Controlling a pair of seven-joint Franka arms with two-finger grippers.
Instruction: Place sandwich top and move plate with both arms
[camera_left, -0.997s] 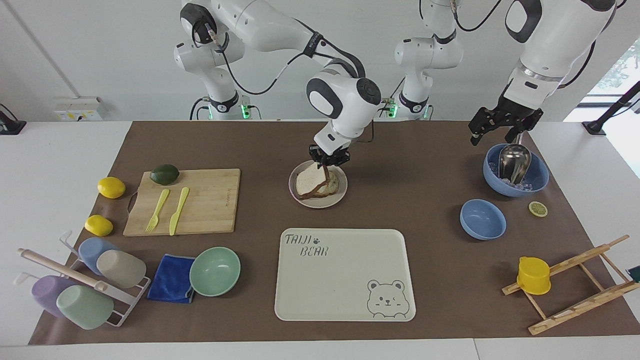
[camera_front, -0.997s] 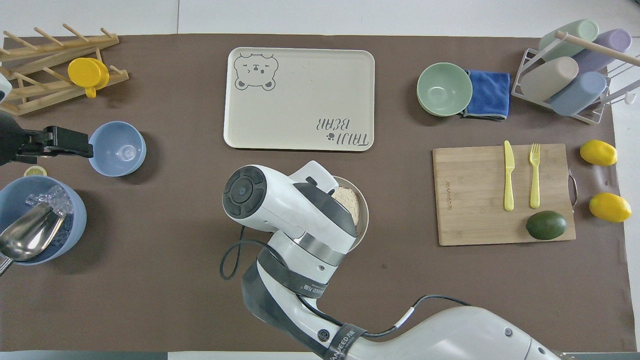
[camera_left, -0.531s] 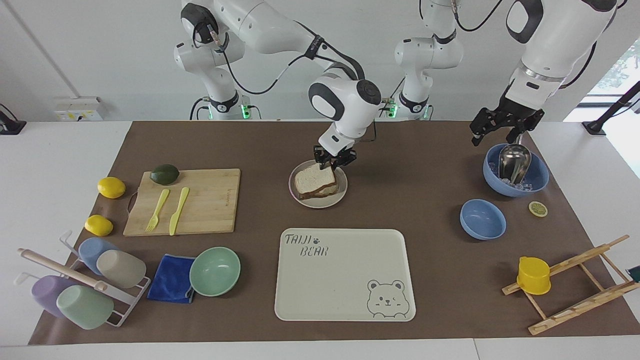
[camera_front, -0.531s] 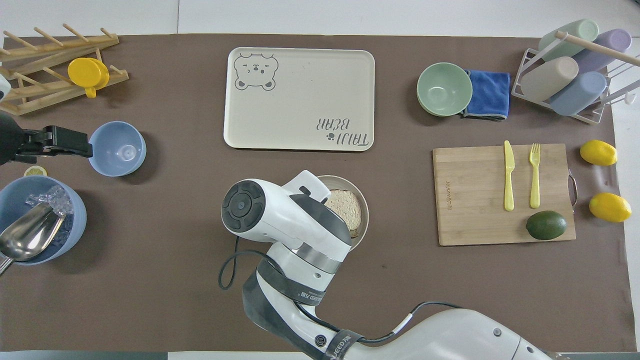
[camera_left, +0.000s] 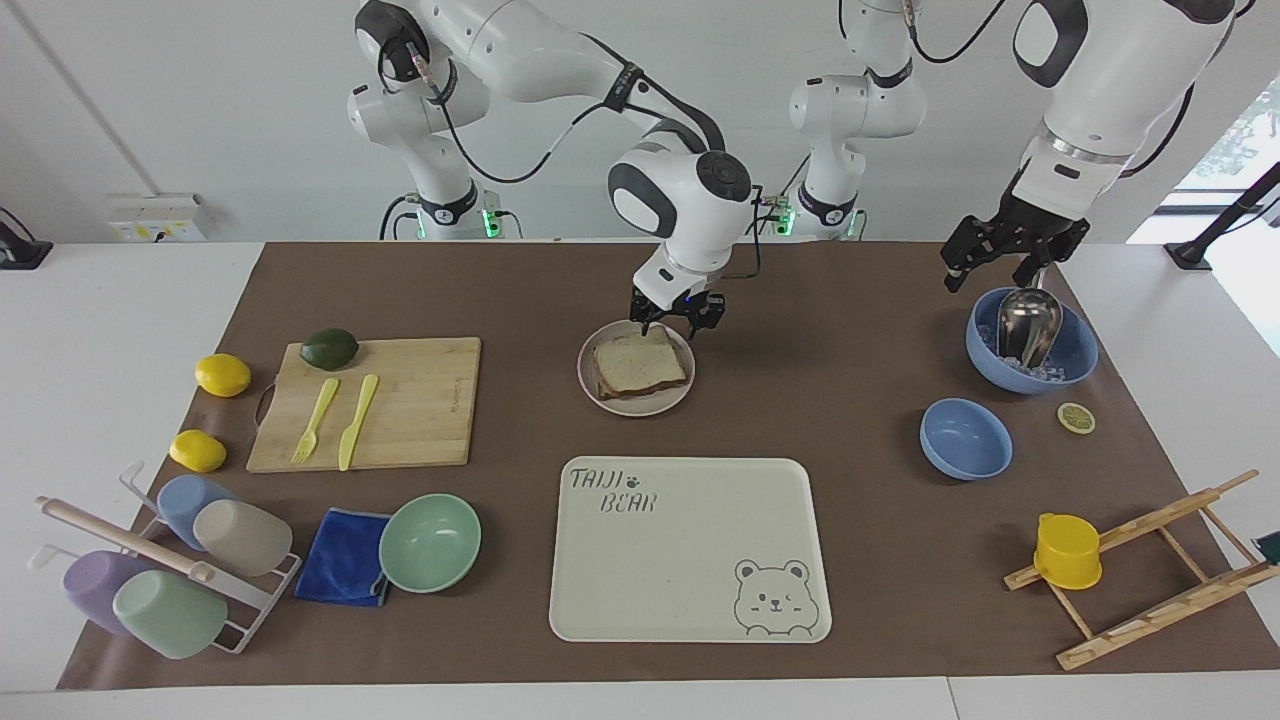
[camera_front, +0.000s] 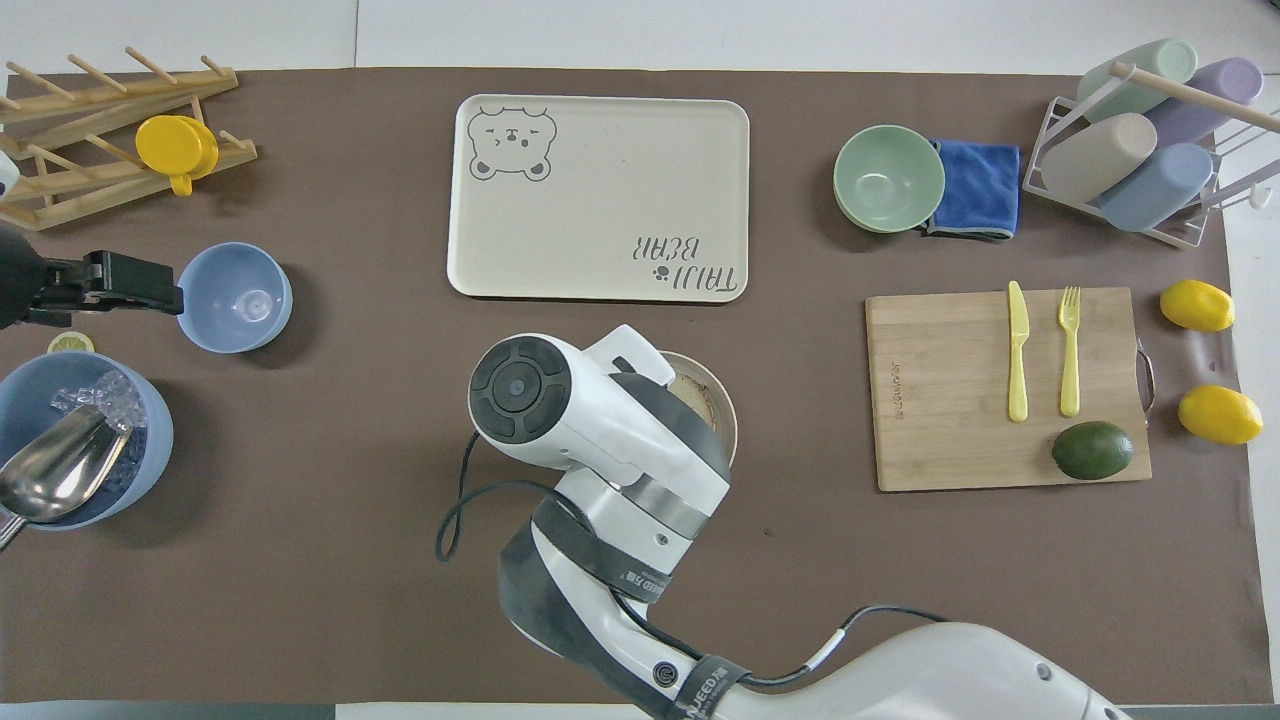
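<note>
The sandwich top (camera_left: 640, 364), a light brown speckled slice with a dark crust, lies flat on the stacked sandwich on the beige-grey plate (camera_left: 600, 394) in the middle of the mat. My right gripper (camera_left: 678, 325) is open and empty just above the plate's rim nearest the robots. In the overhead view the right arm covers most of the plate (camera_front: 729, 425) and only a strip of bread (camera_front: 697, 394) shows. My left gripper (camera_left: 1000, 268) waits over the blue bowl of ice (camera_left: 1075, 350); it also shows in the overhead view (camera_front: 150, 290).
The cream bear-print tray (camera_left: 690, 548) lies beside the plate, farther from the robots. An empty blue bowl (camera_left: 965, 438), lemon slice (camera_left: 1076, 417) and wooden rack with yellow cup (camera_left: 1068, 550) are toward the left arm's end; cutting board (camera_left: 420, 405), mint bowl (camera_left: 430, 542) and cup rack (camera_left: 170, 570) toward the right arm's.
My right gripper lowered the tilted bread slice flat onto the sandwich, let it go and moved slightly toward the left arm. The left arm has not moved.
</note>
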